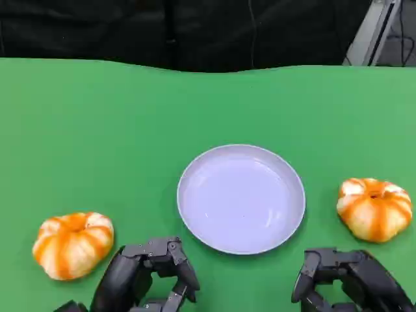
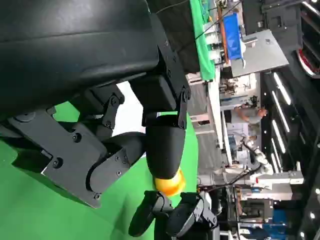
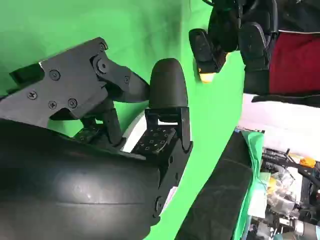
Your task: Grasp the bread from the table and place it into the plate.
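While cropped, hands [image 1: 146,273] empty.

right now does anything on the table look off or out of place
Nothing stands out. The plate sits upright and bare in the middle, with one bread roll to its left and another bread roll to its right, both whole and resting on the green table.

Three cameras: one overhead, one behind each hand.

The head view looks steeply down on the green table [image 1: 130,130], the plate [image 1: 241,198] central and both hands at its near edge. Each wrist view sits close behind its own hand, turned sideways, and looks across the table to the other hand: the right hand [image 2: 172,215] from the left wrist, the left hand [image 3: 225,42] from the right.
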Controlling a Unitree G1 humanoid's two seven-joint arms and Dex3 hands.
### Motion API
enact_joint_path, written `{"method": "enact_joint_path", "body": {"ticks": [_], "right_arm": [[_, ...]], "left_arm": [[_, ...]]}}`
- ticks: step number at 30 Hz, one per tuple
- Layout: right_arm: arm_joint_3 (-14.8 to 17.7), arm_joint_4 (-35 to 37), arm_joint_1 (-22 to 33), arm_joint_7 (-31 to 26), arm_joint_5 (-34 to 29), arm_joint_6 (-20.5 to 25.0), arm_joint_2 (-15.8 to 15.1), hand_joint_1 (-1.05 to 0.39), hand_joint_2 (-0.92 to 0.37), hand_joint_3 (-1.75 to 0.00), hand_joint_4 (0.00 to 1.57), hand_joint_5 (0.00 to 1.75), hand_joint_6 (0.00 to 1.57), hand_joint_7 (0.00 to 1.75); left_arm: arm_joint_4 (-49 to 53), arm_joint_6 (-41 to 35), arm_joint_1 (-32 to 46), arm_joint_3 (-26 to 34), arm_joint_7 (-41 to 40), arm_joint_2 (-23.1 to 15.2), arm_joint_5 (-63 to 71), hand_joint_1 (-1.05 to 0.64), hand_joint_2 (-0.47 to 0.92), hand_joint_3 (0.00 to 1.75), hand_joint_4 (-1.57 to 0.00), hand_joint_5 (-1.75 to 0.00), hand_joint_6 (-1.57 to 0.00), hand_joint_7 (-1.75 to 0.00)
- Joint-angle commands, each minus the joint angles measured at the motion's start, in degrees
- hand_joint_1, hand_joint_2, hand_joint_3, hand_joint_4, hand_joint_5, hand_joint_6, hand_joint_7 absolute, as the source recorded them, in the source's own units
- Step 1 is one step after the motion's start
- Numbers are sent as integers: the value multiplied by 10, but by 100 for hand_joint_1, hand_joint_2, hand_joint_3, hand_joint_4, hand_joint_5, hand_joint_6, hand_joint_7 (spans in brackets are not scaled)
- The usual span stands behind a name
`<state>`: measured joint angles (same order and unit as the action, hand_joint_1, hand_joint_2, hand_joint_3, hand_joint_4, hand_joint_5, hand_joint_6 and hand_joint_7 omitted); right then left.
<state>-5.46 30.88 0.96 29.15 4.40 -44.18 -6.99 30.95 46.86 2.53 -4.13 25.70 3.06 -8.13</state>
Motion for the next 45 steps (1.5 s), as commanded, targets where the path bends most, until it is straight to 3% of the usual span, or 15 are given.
{"method": "enact_joint_path", "body": {"ticks": [1, 14, 18, 19, 21, 23, 25, 28, 30, 34, 37, 45], "right_arm": [[3, -1, 3, -2, 3, 0, -8, -9, -64, -91, 83, 145, 87, 116], [3, 3, 2, 1, 6, -3, -7, -9, -65, -90, 83, 145, 86, 115], [3, 2, 3, -4, 0, -3, -8, -10, -65, -90, 83, 145, 87, 114], [3, 1, 3, -3, 2, 0, -7, -10, -65, -91, 83, 145, 87, 114], [3, -1, 4, -1, 4, 3, -7, -9, -65, -91, 83, 145, 87, 115], [3, -1, 3, 0, 5, 4, -7, -9, -65, -91, 83, 145, 87, 115], [3, 2, 1, 0, 4, 0, -8, -10, -65, -91, 83, 145, 87, 114], [3, 3, -1, -1, 4, -1, -7, -9, -64, -91, 84, 145, 87, 114], [3, 4, -1, 0, 4, -2, -6, -9, -64, -92, 84, 145, 87, 114], [4, 8, -2, 0, 5, -3, -6, -9, -65, -91, 84, 145, 87, 114], [4, 12, -3, 1, 5, -7, -6, -10, -65, -91, 83, 145, 87, 114], [3, 9, -1, 1, 6, -4, -6, -10, -65, -91, 84, 145, 87, 114]], "left_arm": [[-5, 1, -1, 3, -7, -8, 3, -10, 47, 125, -91, -151, -97, -122], [-2, 4, -2, 7, -12, -7, 5, -11, 46, 125, -92, -149, -97, -120], [2, 10, -3, 10, -22, -5, 5, -8, 54, 109, -93, -133, -100, -104], [2, 11, -3, 11, -21, -4, 1, -10, 55, 104, -92, -126, -99, -98], [2, 12, -3, 12, -20, -3, -5, -13, 65, 76, -98, -92, -109, -62], [-1, 12, -3, 14, -19, -2, -8, -14, 70, 65, -101, -80, -114, -48], [-10, 10, -3, 15, -19, -2, -13, -19, 75, 42, -103, -28, -111, -14], [-20, 8, -3, 17, -20, -6, -14, -29, 87, 16, -99, -4, -101, -2], [-29, 4, -3, 20, -16, -9, -23, -32, 91, 9, -97, -1, -98, -1], [-62, -7, 2, 26, -7, -14, -50, -57, 92, 17, -76, 0, -67, 0], [-116, -24, 11, 33, -6, -30, -66, -63, 92, 21, -61, 0, -52, 0], [-222, -55, 32, 55, -19, -52, -90, -72, 92, 25, -49, 0, -39, 0]]}}
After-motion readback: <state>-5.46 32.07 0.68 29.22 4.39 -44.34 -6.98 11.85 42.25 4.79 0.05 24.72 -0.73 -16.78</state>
